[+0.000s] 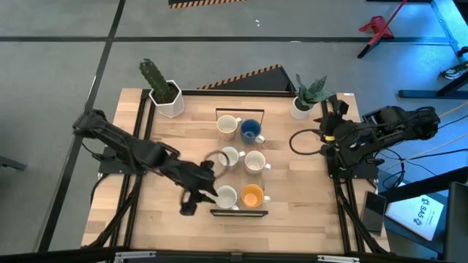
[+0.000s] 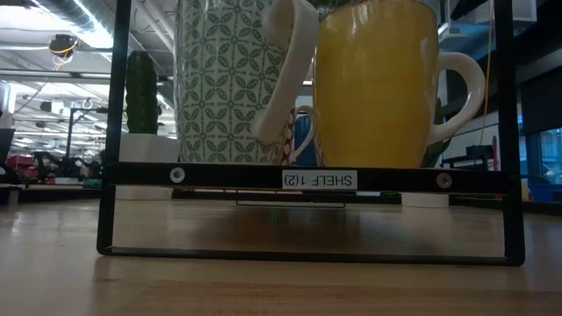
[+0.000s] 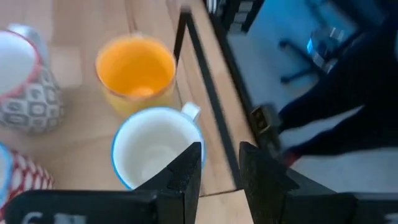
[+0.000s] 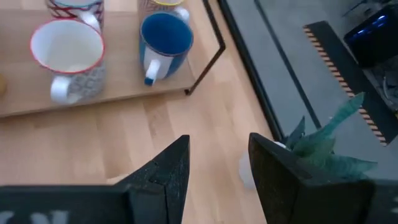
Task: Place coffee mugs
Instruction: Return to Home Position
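Evidently the placing itself is done and what remains is the retreat. On the wooden table [image 1: 300,219] stands a low black-framed shelf [image 1: 239,212]. It carries all six coffee mugs [image 1: 254,161], upright in three rows of two, with none on the bare wood. The left arm [image 1: 139,152] reaches in from the left side to the shelf's front corner. The right arm [image 1: 380,131] is folded at the table's right edge, close to a plant pot [image 1: 302,108]. In the front row the green-patterned mug [image 1: 227,196] sits beside the orange mug [image 1: 252,196]; the blue mug [image 1: 251,131] is in the back row. The left tool [image 3: 221,148] hangs just above and beside the green-patterned mug's rim, fingers parted and holding nothing. The right tool [image 4: 219,140] is likewise spread and empty, over bare table. The next move likely calls for the left arm to lift first, clear of rim, handle and shelf frame, before drawing back to its rest pose. The right arm seems to need little travel.
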